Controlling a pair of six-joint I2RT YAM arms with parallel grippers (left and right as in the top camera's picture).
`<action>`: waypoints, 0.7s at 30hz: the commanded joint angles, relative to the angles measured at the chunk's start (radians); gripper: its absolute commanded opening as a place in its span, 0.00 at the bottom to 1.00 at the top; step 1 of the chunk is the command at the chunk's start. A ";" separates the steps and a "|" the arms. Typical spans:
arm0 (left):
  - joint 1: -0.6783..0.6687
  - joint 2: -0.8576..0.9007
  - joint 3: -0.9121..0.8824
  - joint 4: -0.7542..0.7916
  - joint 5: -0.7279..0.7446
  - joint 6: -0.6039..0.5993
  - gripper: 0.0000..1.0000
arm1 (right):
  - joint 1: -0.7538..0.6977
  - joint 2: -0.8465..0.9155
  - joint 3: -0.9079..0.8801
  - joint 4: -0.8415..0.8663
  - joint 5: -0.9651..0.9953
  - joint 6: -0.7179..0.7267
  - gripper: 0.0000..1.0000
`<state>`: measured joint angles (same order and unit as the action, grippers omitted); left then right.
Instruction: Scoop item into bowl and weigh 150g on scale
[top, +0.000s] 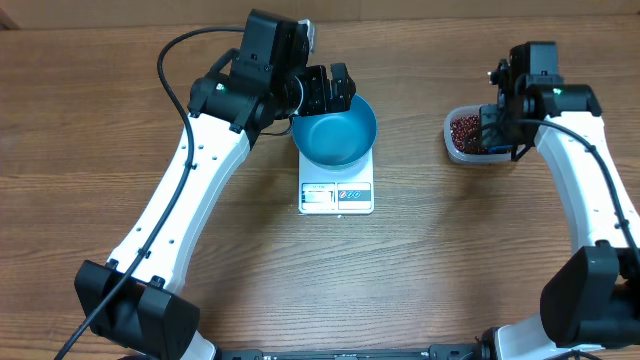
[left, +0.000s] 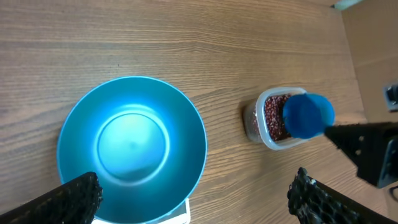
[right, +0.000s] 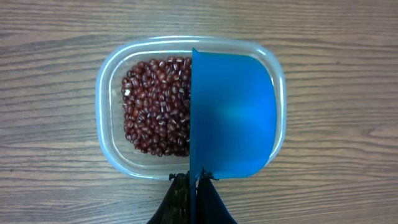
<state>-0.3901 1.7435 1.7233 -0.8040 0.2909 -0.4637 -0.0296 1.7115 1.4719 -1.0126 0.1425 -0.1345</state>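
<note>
The blue bowl (top: 335, 132) (left: 132, 149) stands empty on the white scale (top: 336, 195) (left: 180, 216). My left gripper (top: 328, 88) (left: 196, 190) hovers open over the bowl's far rim, its fingers wide apart with nothing between them. The item, red-brown beans (right: 155, 106) (left: 273, 118) (top: 465, 128), lies in a clear tub (right: 115, 155) to the right. My right gripper (right: 194, 180) (top: 500, 125) is shut on the handle of a small blue scoop (right: 233, 112) (left: 308, 115), which hangs over the tub's right half and hides the beans beneath it. The scoop's inside is hidden.
The wooden table (top: 120, 120) runs between the scale and the tub, about a hand's width of bare wood (left: 230, 74). The right arm (left: 373, 149) reaches over the tub from the right.
</note>
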 joint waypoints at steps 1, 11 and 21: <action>0.005 -0.010 0.014 -0.003 -0.010 0.085 1.00 | 0.001 -0.006 0.041 -0.009 0.014 -0.014 0.04; 0.005 -0.010 0.023 -0.061 -0.010 0.211 0.95 | 0.001 -0.006 0.106 -0.072 0.013 -0.058 0.04; 0.005 -0.010 0.035 -0.115 -0.042 0.308 0.93 | 0.001 -0.006 0.112 -0.090 -0.037 -0.283 0.04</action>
<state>-0.3901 1.7435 1.7233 -0.9066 0.2825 -0.2161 -0.0292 1.7115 1.5558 -1.1042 0.1051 -0.3344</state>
